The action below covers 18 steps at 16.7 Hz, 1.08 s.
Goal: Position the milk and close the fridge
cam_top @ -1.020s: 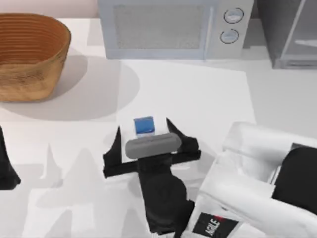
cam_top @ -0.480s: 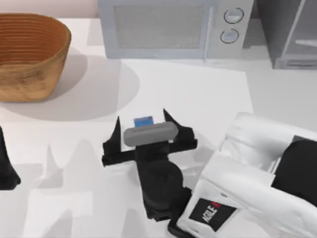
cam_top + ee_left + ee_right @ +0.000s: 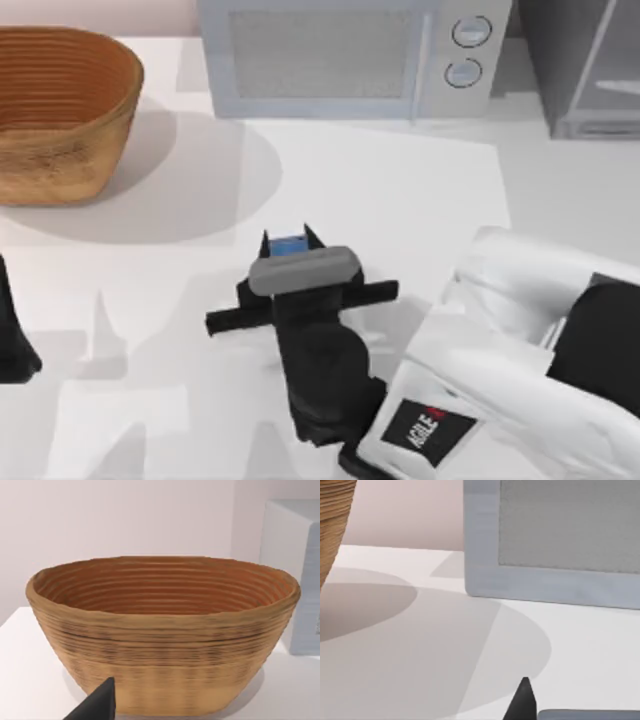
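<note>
one milk carton (image 3: 289,244) stands near the middle of the white table (image 3: 420,190), and the right gripper (image 3: 290,243) has its two dark fingers narrowed against the carton's left and right sides, so it looks held, though the gripper's grey body hides most of the carton and the contact itself is hard to confirm. a blue patch of the carton's top shows between the fingertips. one woven basket (image 3: 62,110) sits at the table's far left, well apart from the carton. one silver microwave (image 3: 350,55) with two round knobs stands along the far edge, and one grey fridge (image 3: 585,65) is in the far right corner, just beside the microwave. between the carton and the microwave lies bare tabletop, and a bare strip runs right toward the fridge. the left arm is parked at the table's left edge; its gripper (image 3: 95,705) faces the basket, and i cannot tell how its fingers stand.
</note>
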Motion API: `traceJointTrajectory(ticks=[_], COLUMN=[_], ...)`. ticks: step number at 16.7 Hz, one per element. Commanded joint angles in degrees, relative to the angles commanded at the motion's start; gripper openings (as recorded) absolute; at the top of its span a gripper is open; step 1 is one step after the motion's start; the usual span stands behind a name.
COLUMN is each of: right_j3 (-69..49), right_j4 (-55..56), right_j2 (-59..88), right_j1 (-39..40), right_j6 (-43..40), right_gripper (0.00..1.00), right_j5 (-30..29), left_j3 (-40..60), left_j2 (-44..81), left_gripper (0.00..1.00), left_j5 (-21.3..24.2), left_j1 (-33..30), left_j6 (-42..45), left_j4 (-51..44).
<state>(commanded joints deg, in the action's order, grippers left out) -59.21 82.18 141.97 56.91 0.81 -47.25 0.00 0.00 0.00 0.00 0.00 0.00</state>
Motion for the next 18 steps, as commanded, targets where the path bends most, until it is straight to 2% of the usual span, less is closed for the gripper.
traceJointTrajectory(ticks=[3,4,13,18], right_j3=[0.0,0.0,0.1,1.4], right_j4=[0.0,0.0,-0.2,-4.1], right_j2=[0.0,0.0,-0.3,-5.4], right_j1=[0.0,0.0,0.1,0.1], right_j6=[0.0,0.0,0.0,0.1], right_gripper=[0.02,0.0,0.0,0.0], right_j5=[0.0,0.0,0.0,0.1], left_j3=[0.0,0.0,0.0,0.0], left_j2=[0.0,0.0,0.0,0.0], left_gripper=[1.0,1.0,1.0,1.0], left_j5=[0.0,0.0,0.0,0.0], left_j1=[0.0,0.0,0.0,0.0], left_j6=[0.0,0.0,0.0,0.0], left_j4=[0.0,0.0,0.0,0.0])
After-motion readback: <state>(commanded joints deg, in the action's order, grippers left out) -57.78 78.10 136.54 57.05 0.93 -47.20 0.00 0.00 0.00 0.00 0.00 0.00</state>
